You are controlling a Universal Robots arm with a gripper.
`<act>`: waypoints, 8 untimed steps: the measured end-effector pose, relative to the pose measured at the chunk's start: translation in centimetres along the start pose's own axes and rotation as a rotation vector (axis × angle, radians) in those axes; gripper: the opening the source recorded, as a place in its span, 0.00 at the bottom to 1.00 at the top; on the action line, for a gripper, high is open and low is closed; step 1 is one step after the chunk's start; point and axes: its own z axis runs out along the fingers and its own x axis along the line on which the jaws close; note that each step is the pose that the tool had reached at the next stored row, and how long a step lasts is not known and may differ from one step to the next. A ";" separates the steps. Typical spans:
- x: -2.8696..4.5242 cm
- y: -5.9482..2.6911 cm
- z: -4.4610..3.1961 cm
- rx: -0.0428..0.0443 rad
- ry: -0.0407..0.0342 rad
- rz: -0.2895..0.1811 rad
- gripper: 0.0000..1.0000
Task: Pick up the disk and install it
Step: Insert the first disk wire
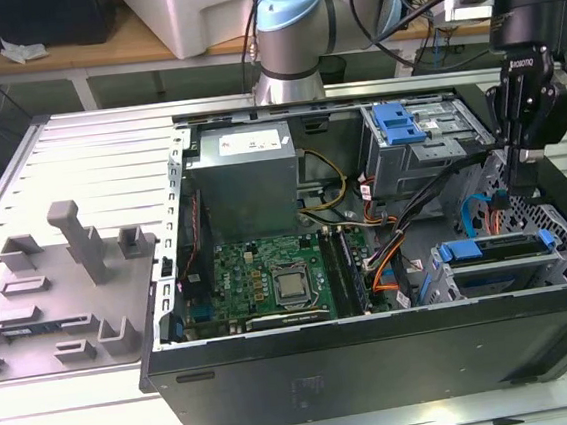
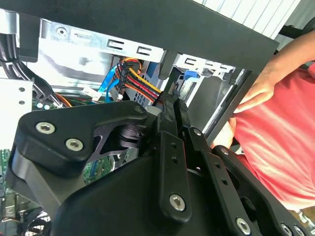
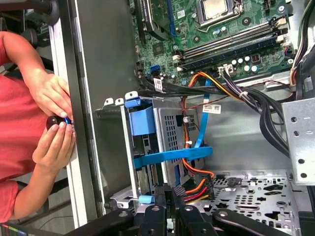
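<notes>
With fingers nearly closed, most likely on something small, the gripper [image 1: 526,161] hung among loose cables [image 1: 415,205] beside the seated disk [image 1: 498,265], risking a snag.

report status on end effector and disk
Black end effector nearly shut, hovering over the drive bays. Silver hard drive in blue plastic bracket sits in grey metal bay below it. Person's hands at case edge.

An open computer case [image 1: 379,364] lies on the slatted tabletop [image 1: 77,152]. Inside it are a green motherboard [image 1: 269,274], a grey power-supply box [image 1: 249,171] and a metal cage with a blue latch [image 1: 400,121]. A grey moulded fixture [image 1: 64,284], possibly plastic, sits beside the case.
</notes>
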 end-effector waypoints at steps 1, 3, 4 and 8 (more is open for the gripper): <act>0.00 0.00 0.00 0.0000 0.0000 0.000 0.17; 0.00 0.01 0.00 0.0000 0.0000 0.000 0.17; -0.01 0.00 0.00 0.0000 -0.0001 0.000 0.17; 0.22 0.31 0.11 0.0028 -0.0054 0.002 0.17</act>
